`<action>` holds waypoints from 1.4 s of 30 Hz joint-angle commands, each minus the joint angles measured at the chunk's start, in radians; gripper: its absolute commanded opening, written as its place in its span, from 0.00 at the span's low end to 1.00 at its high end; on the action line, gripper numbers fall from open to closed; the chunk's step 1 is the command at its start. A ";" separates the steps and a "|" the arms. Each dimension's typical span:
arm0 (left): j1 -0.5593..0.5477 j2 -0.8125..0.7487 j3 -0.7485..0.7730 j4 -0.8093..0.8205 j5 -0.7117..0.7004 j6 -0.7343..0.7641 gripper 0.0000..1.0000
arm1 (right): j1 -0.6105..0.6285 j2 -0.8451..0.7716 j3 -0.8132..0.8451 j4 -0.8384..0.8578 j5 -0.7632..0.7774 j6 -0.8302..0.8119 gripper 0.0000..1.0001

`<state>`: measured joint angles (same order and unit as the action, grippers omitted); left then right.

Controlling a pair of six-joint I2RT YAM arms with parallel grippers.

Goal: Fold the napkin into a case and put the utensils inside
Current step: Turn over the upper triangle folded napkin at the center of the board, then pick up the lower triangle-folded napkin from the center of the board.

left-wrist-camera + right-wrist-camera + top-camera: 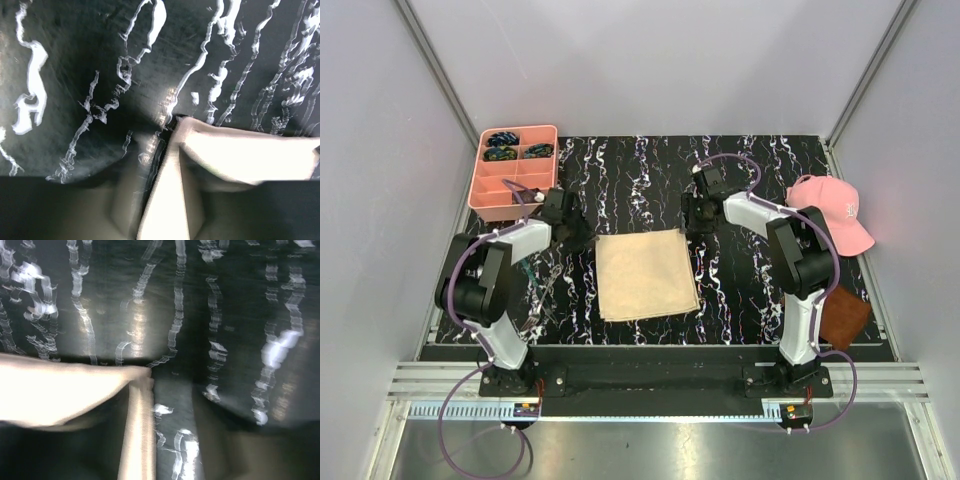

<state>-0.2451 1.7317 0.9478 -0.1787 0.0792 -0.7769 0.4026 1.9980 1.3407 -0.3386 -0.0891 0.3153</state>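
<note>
The beige napkin lies flat as a near-square in the middle of the black marbled mat. My left gripper is low at its far left corner. In the left wrist view the gripper is open, with the napkin corner and a raised edge between the blurred fingers. My right gripper is at the far right corner. In the right wrist view it is open, with a strip of napkin against its left finger. Slim silvery utensils lie beside the left arm.
A pink compartment tray with small dark blue-green items stands at the far left. A pink cap sits at the right edge of the mat. A dark brown square lies near the right arm's base. White walls close in the sides.
</note>
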 commanded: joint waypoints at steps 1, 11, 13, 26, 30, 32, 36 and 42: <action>-0.008 -0.195 0.016 -0.080 -0.108 -0.011 0.57 | -0.004 -0.108 0.063 -0.160 0.210 0.016 0.68; -0.005 -0.681 -0.038 -0.389 -0.228 -0.042 0.70 | 0.350 -0.220 0.095 -0.316 0.252 0.272 0.89; -0.005 -0.757 -0.030 -0.418 -0.213 -0.033 0.70 | 0.416 -0.187 0.120 -0.316 0.259 0.350 0.89; -0.005 -0.951 -0.038 -0.508 -0.177 0.045 0.70 | 0.682 0.208 0.529 -0.451 0.374 0.449 0.77; -0.005 -0.965 -0.055 -0.507 -0.145 0.042 0.70 | 0.699 0.243 0.543 -0.458 0.377 0.464 0.69; -0.005 -0.971 -0.060 -0.505 -0.145 0.044 0.70 | 0.703 0.263 0.551 -0.462 0.384 0.464 0.65; -0.005 -0.986 -0.058 -0.509 -0.144 0.057 0.71 | 0.716 0.298 0.577 -0.482 0.394 0.472 0.60; -0.005 -0.998 -0.064 -0.510 -0.142 0.068 0.71 | 0.732 0.375 0.635 -0.560 0.423 0.492 0.59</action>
<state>-0.2523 0.7502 0.8856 -0.7139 -0.0826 -0.7357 1.1156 2.3203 1.9152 -0.8234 0.2768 0.7700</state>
